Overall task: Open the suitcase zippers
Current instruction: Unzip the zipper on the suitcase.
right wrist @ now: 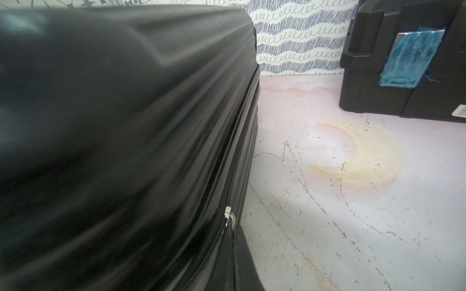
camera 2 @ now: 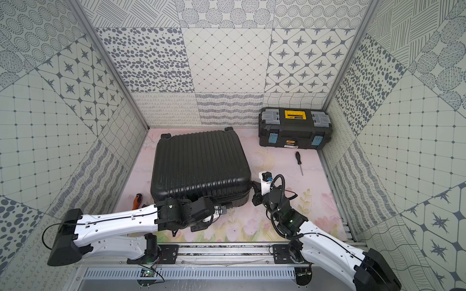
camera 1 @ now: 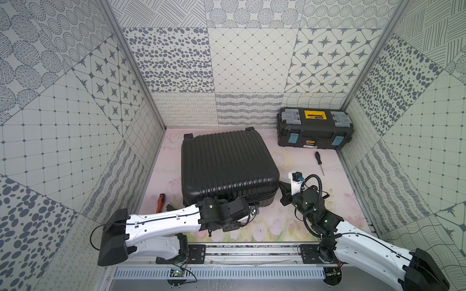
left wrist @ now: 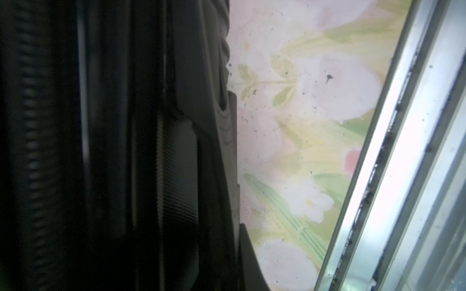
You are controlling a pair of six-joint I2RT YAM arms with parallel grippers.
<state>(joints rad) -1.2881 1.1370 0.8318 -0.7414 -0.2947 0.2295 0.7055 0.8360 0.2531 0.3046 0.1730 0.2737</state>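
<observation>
Where right hand pinches, suitcase zipper pull

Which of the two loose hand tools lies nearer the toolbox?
The black-handled screwdriver, just in front of the toolbox; the orange-handled tool lies beside the suitcase.

A black toolbox stands in the far right corner, a black-handled screwdriver lying just before it. An orange-handled tool lies on the floral mat near the left wall.
</observation>
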